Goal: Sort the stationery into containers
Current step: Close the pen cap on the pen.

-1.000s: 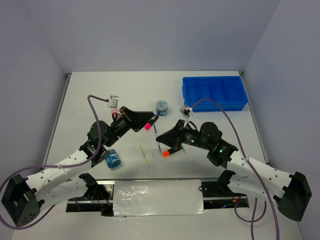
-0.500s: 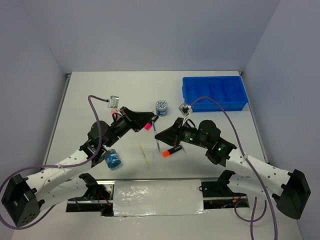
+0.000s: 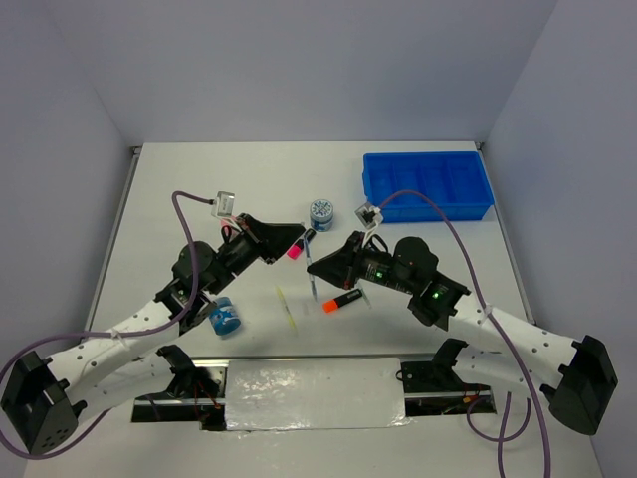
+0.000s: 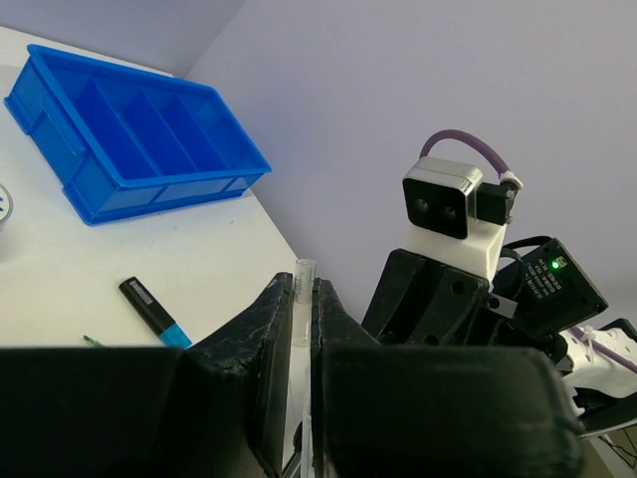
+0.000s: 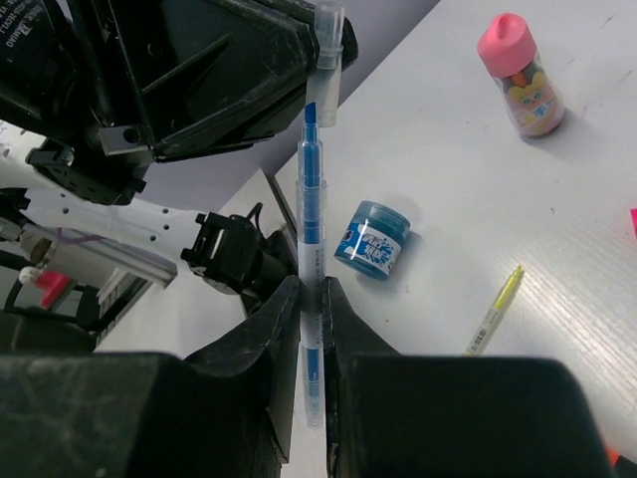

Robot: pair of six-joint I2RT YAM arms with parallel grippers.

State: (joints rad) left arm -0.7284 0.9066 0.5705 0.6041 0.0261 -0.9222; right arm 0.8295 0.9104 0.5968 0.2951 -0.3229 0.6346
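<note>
blue tray (image 3: pixel 428 211) far right, its compartments showing bare floors.

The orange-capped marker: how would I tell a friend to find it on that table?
Start at the bright blue tray at the far right of the table, then come toward the near edge, about midway across. The orange-capped marker lies there, short and black-bodied; the yellow-green stick to its left is far thinner, and nothing else has an orange cap.

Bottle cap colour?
Pink cap, best seen in the right wrist view.
</note>
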